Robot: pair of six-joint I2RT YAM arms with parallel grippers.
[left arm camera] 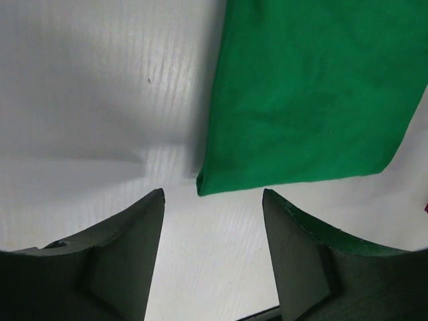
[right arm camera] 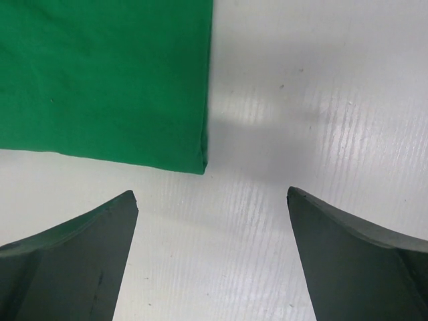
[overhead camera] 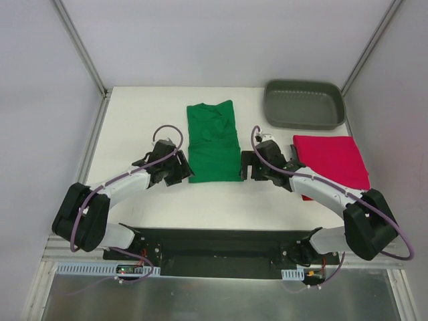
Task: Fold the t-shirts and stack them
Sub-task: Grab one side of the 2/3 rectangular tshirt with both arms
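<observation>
Bright green soft cloth t-shirt [overhead camera: 212, 142], folded to a long strip, lies flat mid-worktop [overhead camera: 134, 120]. Left end effector [left arm camera: 212, 197] at its 7 o'clock corner is partly open and right end effector [right arm camera: 210, 197] at its 5 o'clock corner is wide open, both empty. Cloth looks light and limp, so it will likely sag; pinch those near corners.

I'm looking down on a white table [overhead camera: 140, 120] boxed in by plain, pale panels: a back wall [overhead camera: 227, 40], a left wall [overhead camera: 37, 120] and a right wall [overhead camera: 404, 100]. A silver left post [overhead camera: 80, 47] and a matching right post [overhead camera: 371, 47] rise from the table's far corners. On my wrist feeds the tabletop shows fine parallel ribbing and a small dark speck [left arm camera: 148, 81]. The light is soft and even, with a faint bright sheen [right arm camera: 267, 114] on the surface. Along the near edge I see a black plate [overhead camera: 221, 244], a slotted grey rail [overhead camera: 87, 269] and a dull metal sheet [overhead camera: 214, 301].
</observation>
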